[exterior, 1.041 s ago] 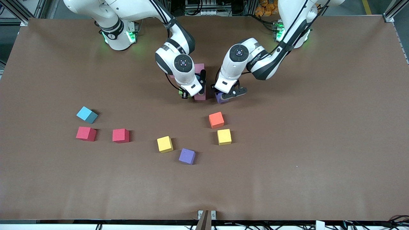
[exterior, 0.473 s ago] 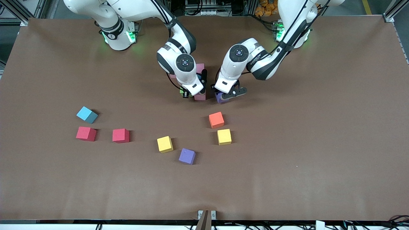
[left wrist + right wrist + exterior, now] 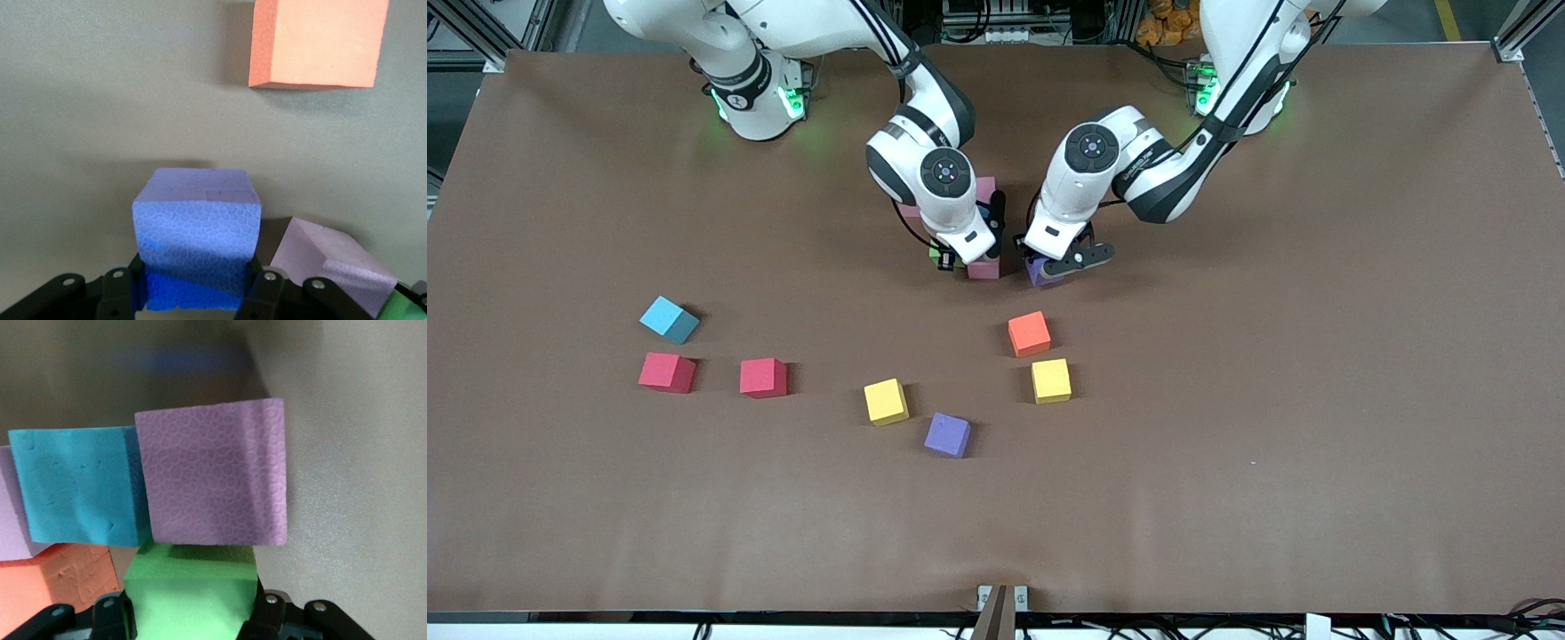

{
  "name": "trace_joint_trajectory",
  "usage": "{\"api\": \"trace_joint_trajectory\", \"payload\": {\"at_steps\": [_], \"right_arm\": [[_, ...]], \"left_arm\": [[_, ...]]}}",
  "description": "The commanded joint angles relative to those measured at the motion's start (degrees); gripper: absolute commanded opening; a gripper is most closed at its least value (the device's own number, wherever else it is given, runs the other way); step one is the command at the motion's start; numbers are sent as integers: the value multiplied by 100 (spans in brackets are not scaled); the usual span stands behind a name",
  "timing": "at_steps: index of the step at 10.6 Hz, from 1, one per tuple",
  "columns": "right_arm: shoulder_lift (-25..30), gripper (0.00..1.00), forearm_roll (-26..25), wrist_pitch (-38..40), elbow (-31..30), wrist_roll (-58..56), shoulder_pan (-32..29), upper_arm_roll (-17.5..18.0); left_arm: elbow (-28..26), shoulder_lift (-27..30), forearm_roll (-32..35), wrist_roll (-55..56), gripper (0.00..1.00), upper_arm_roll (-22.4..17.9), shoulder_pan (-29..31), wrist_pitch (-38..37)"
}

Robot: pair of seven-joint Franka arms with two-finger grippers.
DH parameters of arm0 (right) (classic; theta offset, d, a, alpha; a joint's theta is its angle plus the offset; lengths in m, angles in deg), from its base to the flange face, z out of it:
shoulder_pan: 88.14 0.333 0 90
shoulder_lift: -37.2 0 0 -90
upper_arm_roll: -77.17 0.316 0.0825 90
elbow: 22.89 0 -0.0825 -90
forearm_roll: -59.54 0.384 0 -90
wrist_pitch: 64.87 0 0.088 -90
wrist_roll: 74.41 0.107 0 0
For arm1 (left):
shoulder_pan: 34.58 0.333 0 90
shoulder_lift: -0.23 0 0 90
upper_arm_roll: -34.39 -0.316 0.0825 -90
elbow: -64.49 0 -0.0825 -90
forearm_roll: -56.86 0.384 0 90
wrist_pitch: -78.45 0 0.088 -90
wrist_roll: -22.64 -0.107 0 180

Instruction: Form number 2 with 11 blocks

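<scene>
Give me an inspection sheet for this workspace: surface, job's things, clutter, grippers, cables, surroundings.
Surface: brown table, bare apart from the blocks.
Job's things: loose blocks nearer the front camera: blue block, two red blocks, two yellow blocks, purple block, orange block. A cluster of pink, blue and orange blocks sits under the arms.
Clutter: nothing seen.
Grippers: left gripper shut on a purple cube; right gripper shut on a green cube beside the cluster.
Cables: black cables run along both arms.
Surroundings: metal frame at the table's corners.
</scene>
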Motion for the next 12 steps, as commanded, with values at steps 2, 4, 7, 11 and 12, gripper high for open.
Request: {"api": "trace_joint_trajectory", "payload": {"at_steps": [2, 4, 7, 11, 12], "right_arm": [[-68, 100, -34, 3, 106, 96, 70, -50], [-59, 100, -34, 12, 106, 96, 61, -68], [-33, 100, -17, 29, 106, 105, 61, -85], [116, 100, -8, 178, 106, 105, 26, -85], [177, 100, 1, 249, 106, 105, 17, -77]], "left_arm": [[89, -20, -99, 48, 11, 7, -40, -79], [89, -20, -99, 48, 11, 16, -40, -79], [89, -38, -99, 56, 11, 7, -49, -79], [115, -64, -90, 56, 11, 7, -49, -79], [124, -55, -90, 56, 11, 7, -49, -79]]}}
